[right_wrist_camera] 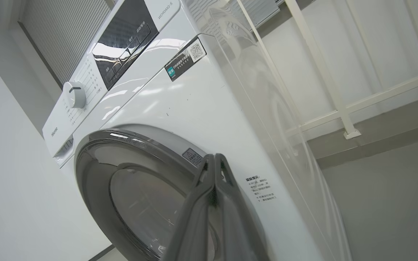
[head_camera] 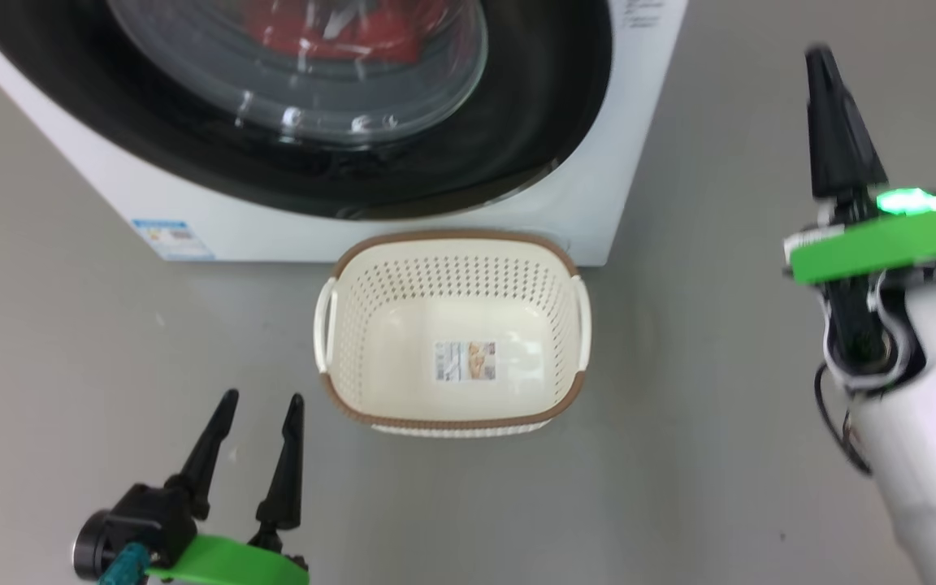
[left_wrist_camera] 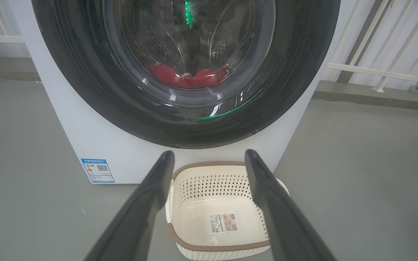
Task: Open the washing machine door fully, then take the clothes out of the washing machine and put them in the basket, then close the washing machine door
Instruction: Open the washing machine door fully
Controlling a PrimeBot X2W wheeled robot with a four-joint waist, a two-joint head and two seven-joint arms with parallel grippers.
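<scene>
Closed washing machine door [head_camera: 517,122] at 12 o'clock, red clothes [left_wrist_camera: 191,78] behind its glass [left_wrist_camera: 194,36], basket [head_camera: 452,241] on floor [head_camera: 720,406] just beneath it, left hand [head_camera: 263,398] spread wide at 7 o'clock, right hand [right_wrist_camera: 214,157] fingers pressed together at 2 o'clock.

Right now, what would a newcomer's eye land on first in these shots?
The washing machine door, a glossy black ring around a glass bowl, is shut, with red clothes heaped behind the glass. Below it, on the grey floor, the empty basket stands just before the washing machine. The left gripper sits lower left, jaws apart; the right gripper is raised at right, jaws together.
</scene>
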